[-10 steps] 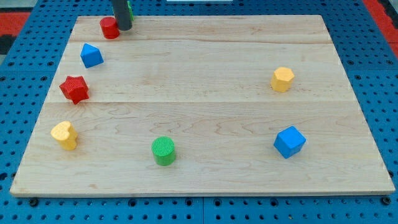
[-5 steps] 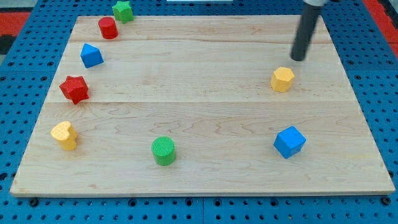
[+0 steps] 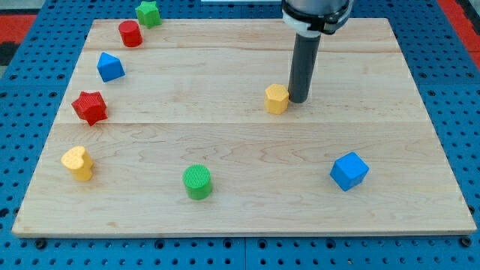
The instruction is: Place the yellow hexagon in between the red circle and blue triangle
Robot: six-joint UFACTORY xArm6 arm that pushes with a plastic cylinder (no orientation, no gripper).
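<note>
The yellow hexagon (image 3: 277, 98) lies near the middle of the wooden board (image 3: 240, 150). My tip (image 3: 298, 100) stands right against its right side, touching it. The red circle (image 3: 130, 34) sits at the top left. The blue triangle (image 3: 110, 67) lies just below and left of it, with a small gap between the two. Both are far to the left of the hexagon and my tip.
A green star (image 3: 148, 13) sits at the top edge, right of the red circle. A red star (image 3: 90, 107) and a yellow heart (image 3: 78, 162) lie down the left side. A green cylinder (image 3: 197, 181) and a blue cube (image 3: 349, 170) lie near the bottom.
My tip moved from the top left across to the right, then came in beside the yellow hexagon and pushed it left toward the board's middle. The other blocks have not moved.
</note>
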